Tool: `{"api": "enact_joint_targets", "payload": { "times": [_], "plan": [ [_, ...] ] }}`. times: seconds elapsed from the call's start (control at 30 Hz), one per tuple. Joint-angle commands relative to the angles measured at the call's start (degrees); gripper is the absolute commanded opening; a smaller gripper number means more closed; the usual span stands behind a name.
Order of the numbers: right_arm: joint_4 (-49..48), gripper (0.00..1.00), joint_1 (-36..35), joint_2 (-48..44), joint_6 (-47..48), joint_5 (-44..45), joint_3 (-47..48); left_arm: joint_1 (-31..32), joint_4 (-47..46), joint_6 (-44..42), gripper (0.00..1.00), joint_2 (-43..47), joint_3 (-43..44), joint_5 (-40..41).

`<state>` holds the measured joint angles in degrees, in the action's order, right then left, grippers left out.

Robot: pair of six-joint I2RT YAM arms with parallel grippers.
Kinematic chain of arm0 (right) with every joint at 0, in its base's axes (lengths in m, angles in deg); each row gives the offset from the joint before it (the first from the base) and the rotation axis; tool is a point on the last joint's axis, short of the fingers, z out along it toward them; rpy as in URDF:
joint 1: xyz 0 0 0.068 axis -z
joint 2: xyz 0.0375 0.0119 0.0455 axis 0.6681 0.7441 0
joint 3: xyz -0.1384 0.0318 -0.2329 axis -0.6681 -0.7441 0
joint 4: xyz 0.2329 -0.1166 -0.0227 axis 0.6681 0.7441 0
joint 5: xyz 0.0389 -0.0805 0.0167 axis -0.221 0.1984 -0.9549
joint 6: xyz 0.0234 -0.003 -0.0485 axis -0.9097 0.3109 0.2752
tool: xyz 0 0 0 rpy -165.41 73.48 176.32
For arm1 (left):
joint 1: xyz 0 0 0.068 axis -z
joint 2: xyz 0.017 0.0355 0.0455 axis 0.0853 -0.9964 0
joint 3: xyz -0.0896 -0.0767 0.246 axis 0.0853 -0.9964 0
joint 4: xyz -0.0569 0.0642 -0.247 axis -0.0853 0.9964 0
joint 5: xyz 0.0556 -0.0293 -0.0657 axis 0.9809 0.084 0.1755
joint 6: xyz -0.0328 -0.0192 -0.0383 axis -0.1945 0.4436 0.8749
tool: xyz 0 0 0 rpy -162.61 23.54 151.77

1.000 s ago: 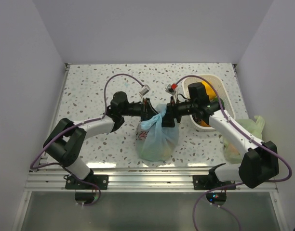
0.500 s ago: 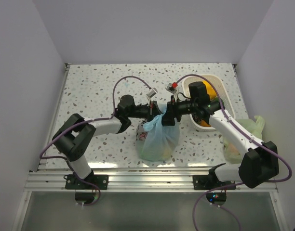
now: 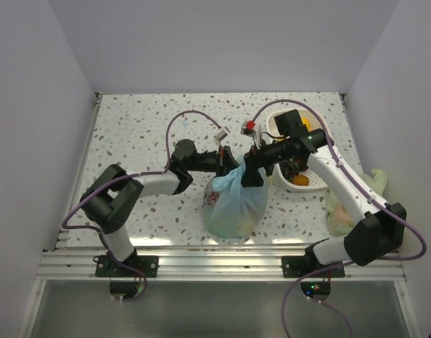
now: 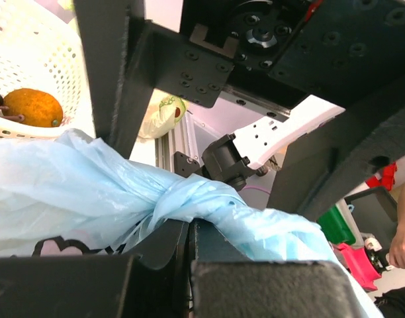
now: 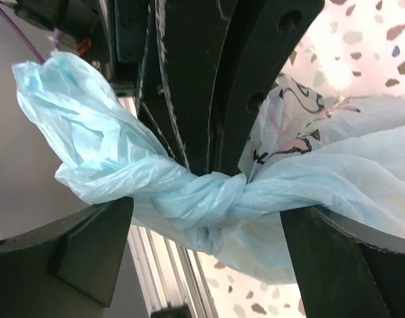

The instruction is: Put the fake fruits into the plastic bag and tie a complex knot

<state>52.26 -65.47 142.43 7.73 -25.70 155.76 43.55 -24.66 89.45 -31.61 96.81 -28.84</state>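
Observation:
The light-blue plastic bag point(image 3: 235, 205) stands bulging near the table's front middle, with yellow-green fruit shapes dimly showing through its lower part. Its handle strips are twisted into a knot point(image 3: 237, 173) point(image 5: 212, 195) point(image 4: 164, 204) on top, and one loose end point(image 5: 70, 126) flares out. My left gripper point(image 3: 226, 162) point(image 4: 189, 228) is shut, its tips right at the knot with blue plastic coming out over them. My right gripper point(image 3: 252, 176) point(image 5: 216, 232) is open, one finger point(image 5: 90, 248) on each side of the knot without touching it. An orange fruit point(image 4: 32, 107) point(image 3: 300, 180) lies in the basket.
A white perforated basket point(image 3: 321, 134) point(image 4: 37, 53) sits at the back right under my right arm. A pale green bag point(image 3: 351, 204) point(image 4: 164, 112) lies by the right wall. The aluminium rail point(image 3: 215, 259) runs along the near edge.
My left gripper slid right, up to the knot, slackening the strip. My right arm swung its elbow back and its gripper now tilts down astride the knot. The bag shifted slightly right.

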Motion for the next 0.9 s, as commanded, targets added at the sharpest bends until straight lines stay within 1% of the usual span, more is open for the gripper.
{"api": "enact_joint_targets", "payload": {
  "times": [0.0,0.07,0.23,0.3,0.4,0.47,0.57,0.6,0.67,0.7,0.77,0.8,0.87],
  "plan": [
    [8.62,0.91,1.05,-0.97,5.32,4.83,3.92,-0.16,-4.09,0.32,0.00,1.54,1.46,0.24],
    [9.50,0.86,2.01,-2.11,4.88,5.36,4.27,-0.25,-3.91,0.24,0.00,1.46,1.55,0.15],
    [12.93,0.85,3.77,-3.43,5.14,3.44,5.41,-0.25,-4.00,0.24,0.00,1.28,1.38,0.33],
    [13.63,0.75,4.04,-4.04,5.75,3.34,5.42,-0.25,-4.09,0.24,0.00,1.28,1.38,0.15],
    [13.03,0.56,4.74,-4.75,5.93,3.08,4.37,-0.25,-4.26,0.32,0.00,1.28,1.46,0.07],
    [11.97,0.50,4.83,-5.10,5.76,2.02,2.87,-0.25,-4.96,0.85,0.00,1.02,1.46,0.07],
    [9.08,0.50,4.83,-5.97,5.49,0.88,0.33,-0.25,-8.65,4.18,0.00,0.23,1.46,0.41],
    [5.50,0.51,4.83,-6.41,4.19,0.62,-0.64,-0.25,-10.40,6.11,0.00,0.14,1.46,0.68],
    [1.62,0.53,4.92,-9.21,3.12,0.35,-3.98,-0.25,-13.04,8.57,0.00,-0.21,1.29,1.64],
    [-4.15,0.53,4.83,-10.36,0.68,0.70,-5.38,-0.25,-13.66,9.20,0.00,-0.39,1.20,2.00],
    [-10.32,0.56,4.83,-13.08,-2.05,0.79,-10.04,-0.25,-14.37,10.25,0.00,-0.21,0.85,3.14],
    [-16.10,0.56,4.92,-15.19,-5.28,0.79,-12.75,-0.16,-15.50,11.47,0.00,-0.30,0.67,3.40],
    [-20.36,0.58,4.92,-16.17,-7.59,0.79,-14.53,-0.16,-16.65,12.62,0.00,-0.30,-0.03,4.46]
  ]
}}
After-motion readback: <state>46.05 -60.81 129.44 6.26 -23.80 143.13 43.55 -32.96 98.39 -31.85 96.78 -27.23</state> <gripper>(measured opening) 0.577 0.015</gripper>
